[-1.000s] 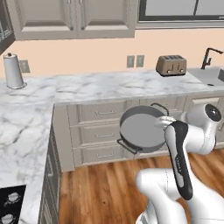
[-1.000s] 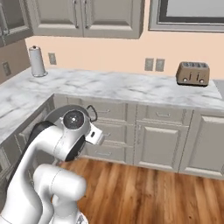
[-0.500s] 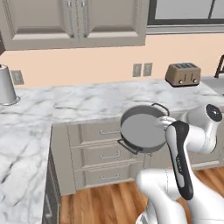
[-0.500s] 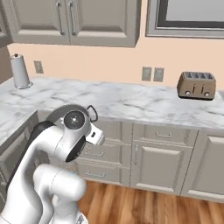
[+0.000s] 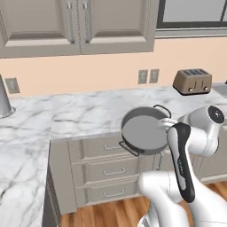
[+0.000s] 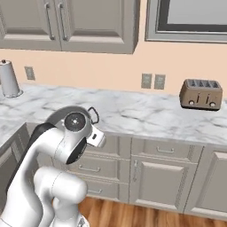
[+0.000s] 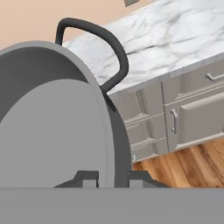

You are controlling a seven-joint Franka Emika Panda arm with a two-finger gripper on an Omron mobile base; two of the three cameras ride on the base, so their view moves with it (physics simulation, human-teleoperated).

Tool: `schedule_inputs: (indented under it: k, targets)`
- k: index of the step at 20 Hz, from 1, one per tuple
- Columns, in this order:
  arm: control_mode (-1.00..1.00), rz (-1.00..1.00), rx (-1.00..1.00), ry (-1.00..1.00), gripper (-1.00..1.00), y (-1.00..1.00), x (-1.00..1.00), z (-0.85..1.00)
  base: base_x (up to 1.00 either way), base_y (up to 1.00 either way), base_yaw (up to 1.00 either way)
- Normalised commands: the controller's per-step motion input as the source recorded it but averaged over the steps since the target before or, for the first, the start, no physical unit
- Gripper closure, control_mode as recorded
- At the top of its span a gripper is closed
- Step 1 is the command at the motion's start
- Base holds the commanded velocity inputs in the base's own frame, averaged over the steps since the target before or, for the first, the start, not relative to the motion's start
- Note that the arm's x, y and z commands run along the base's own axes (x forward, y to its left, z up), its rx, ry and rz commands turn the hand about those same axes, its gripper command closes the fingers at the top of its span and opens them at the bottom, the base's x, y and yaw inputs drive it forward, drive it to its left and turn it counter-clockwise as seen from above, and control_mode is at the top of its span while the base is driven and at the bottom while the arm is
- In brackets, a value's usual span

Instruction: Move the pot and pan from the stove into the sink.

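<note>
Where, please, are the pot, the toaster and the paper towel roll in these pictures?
pot (image 5: 141, 136): left base view, on its grey inside bottom, tipped toward the camera.
toaster (image 6: 200, 94): right base view, on its brown front face.
paper towel roll (image 6: 8, 80): right base view, on its upright side.

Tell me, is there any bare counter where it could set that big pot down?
Plenty, it seems. The marble counter lies bare between the paper towel holder at the far left and the toaster at the right, below the wall outlets. The pot, clamped in the gripper, hangs tilted before the drawers.
</note>
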Motion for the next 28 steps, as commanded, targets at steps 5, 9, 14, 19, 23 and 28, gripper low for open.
schedule_inputs:
  k: [5,9,14,19,23,28]
  targets:
    - [1.0,0.0,0.0,0.0,1.0,0.0,0.0,0.0,0.2,-0.72,-0.04]
    - [1.0,0.0,0.0,0.0,1.0,0.0,0.0,0.0,0.23,-0.8,-0.06]
    - [1.0,0.0,0.0,0.0,1.0,0.0,0.0,0.0,0.26,-0.86,-0.06]
    - [1.0,0.0,0.0,0.0,1.0,0.0,0.0,0.0,0.28,-0.91,-0.05]
    - [1.0,0.0,0.0,0.0,1.0,0.0,0.0,0.0,0.28,-0.96,-0.04]
    - [1.0,0.0,0.0,0.0,1.0,0.0,0.0,0.0,0.27,-0.99,-0.03]
